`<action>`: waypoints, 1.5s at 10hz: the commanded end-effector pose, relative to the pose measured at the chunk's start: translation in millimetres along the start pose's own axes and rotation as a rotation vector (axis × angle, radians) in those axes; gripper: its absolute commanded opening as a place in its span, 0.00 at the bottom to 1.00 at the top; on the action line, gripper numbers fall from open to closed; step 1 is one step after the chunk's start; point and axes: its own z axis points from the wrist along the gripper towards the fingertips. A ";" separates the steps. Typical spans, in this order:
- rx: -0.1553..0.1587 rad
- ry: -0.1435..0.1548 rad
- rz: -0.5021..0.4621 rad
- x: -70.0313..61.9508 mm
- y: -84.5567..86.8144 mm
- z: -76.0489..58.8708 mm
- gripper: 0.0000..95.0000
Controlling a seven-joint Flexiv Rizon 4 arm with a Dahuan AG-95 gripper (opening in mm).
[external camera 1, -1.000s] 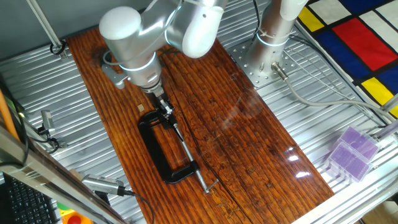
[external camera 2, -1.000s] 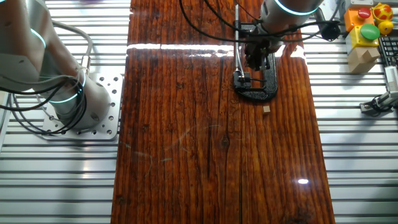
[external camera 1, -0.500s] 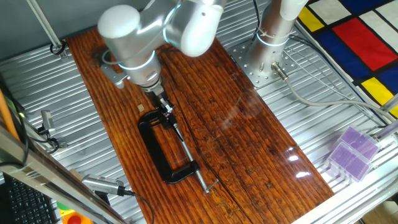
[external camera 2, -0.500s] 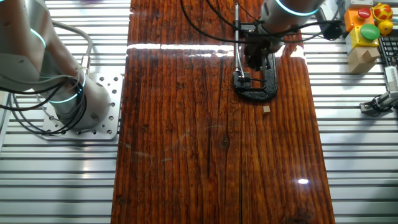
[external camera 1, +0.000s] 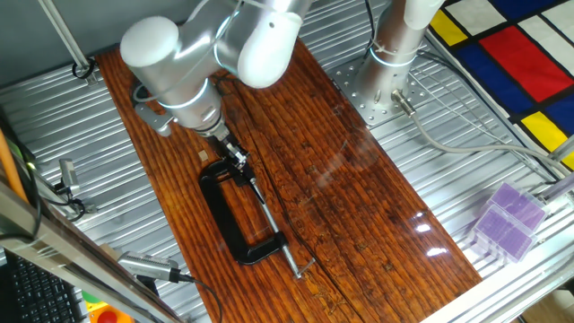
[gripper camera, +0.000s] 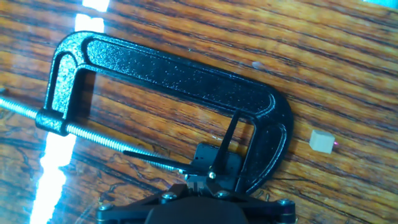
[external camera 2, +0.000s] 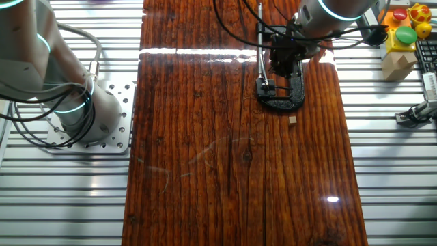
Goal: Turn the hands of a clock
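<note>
Hand turned slightly in place since earlier, fingers (gripper camera: pixel 211 176) over clock (gripper camera: pixel 214 163) in C-clamp (gripper camera: pixel 180 74) (gripper shut)

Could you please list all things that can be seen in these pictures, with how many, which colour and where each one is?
C-clamp: one, black, lying flat on the wooden table, its threaded silver screw running along one side.
Clock hands: two thin black hands, on a small black piece held in the clamp's jaw.
Small block: one, pale beige, on the table just outside the clamp's curved end.
Table: one, dark red-brown wood grain, on a ribbed metal surface.
Button box: one, yellow with red and green buttons, at the edge in the other fixed view.
Purple boxes: a few, translucent purple, on the metal surface in one fixed view.
Gripper: one, black, at the clamp's jaw; shut.
</note>
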 end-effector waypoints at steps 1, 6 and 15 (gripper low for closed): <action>0.005 -0.026 0.085 0.5 -0.4 -0.1 0.00; 0.006 -0.033 0.136 1.0 37.0 17.9 0.00; 0.013 -0.066 0.167 -4.9 69.0 56.1 0.00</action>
